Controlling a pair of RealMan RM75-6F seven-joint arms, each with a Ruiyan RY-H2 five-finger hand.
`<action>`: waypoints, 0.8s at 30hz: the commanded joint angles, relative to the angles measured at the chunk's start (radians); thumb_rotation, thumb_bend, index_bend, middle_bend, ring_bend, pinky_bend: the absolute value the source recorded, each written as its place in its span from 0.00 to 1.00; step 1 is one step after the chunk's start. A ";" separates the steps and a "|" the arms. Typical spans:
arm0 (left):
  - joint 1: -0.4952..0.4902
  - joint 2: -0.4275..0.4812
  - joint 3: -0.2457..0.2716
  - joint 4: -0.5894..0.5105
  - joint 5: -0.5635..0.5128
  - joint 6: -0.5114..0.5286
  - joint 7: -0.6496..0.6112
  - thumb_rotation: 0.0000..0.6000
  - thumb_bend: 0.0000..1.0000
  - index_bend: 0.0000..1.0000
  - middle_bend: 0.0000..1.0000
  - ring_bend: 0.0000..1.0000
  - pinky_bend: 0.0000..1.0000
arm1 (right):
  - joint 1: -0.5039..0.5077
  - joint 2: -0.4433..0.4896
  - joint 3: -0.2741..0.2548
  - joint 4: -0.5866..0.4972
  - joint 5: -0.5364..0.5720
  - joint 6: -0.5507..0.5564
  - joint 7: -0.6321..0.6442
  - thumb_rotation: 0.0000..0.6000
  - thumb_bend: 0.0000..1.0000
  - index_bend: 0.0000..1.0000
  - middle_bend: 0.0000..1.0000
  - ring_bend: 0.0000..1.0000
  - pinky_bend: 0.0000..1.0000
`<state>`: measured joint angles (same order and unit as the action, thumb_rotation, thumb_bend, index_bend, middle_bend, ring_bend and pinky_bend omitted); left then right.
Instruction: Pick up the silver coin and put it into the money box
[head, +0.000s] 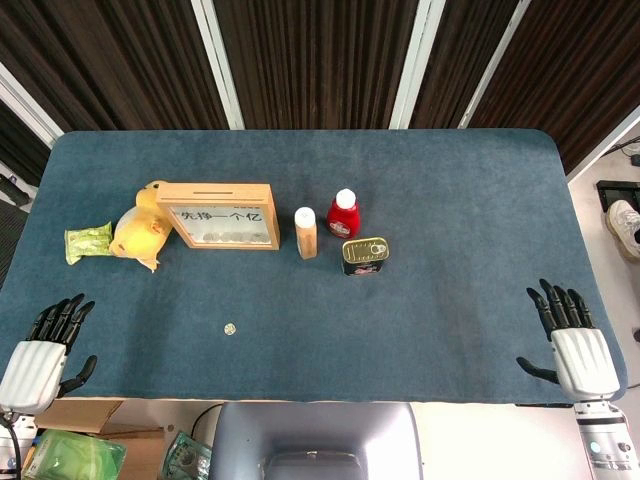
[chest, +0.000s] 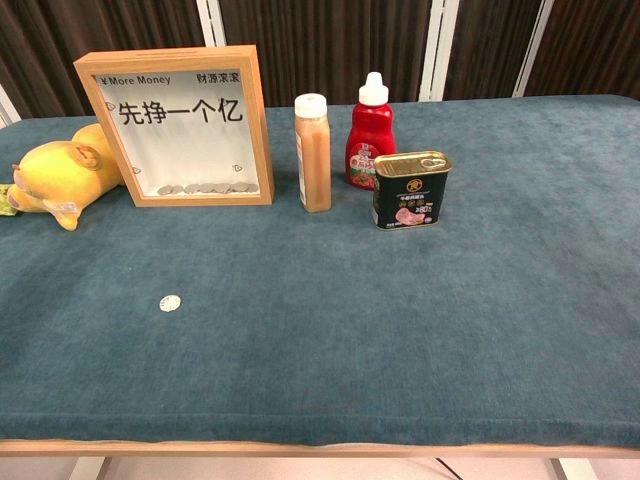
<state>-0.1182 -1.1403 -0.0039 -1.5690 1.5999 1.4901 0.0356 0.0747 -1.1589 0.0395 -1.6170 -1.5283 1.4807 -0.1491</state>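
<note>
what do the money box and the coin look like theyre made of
The money box looks like a light, matte wooden frame with visible grain around a clear front pane, glass or acrylic, with coins showing behind it. The silver coin looks like pale, slightly shiny metal, though too small to be sure.

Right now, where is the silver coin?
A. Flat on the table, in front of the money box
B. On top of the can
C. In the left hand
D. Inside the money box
A: the silver coin lies alone on the cloth, nearer the robot than the money box.
</note>
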 joint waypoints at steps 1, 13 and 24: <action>-0.003 0.000 0.004 -0.002 0.000 -0.009 0.003 1.00 0.36 0.00 0.00 0.00 0.11 | -0.001 0.003 -0.001 -0.002 0.000 -0.001 0.003 1.00 0.17 0.00 0.00 0.00 0.00; -0.088 -0.343 0.008 0.296 0.142 -0.001 -0.063 1.00 0.43 0.42 1.00 1.00 1.00 | -0.009 0.004 0.001 -0.004 -0.006 0.018 0.007 1.00 0.17 0.00 0.00 0.00 0.00; -0.123 -0.579 -0.053 0.348 -0.011 -0.124 0.147 1.00 0.43 0.49 1.00 1.00 1.00 | -0.012 0.010 0.007 -0.009 0.015 0.013 0.015 1.00 0.17 0.00 0.00 0.00 0.00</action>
<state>-0.2266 -1.6634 -0.0343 -1.2508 1.6191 1.3738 0.1380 0.0639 -1.1514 0.0452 -1.6254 -1.5156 1.4917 -0.1375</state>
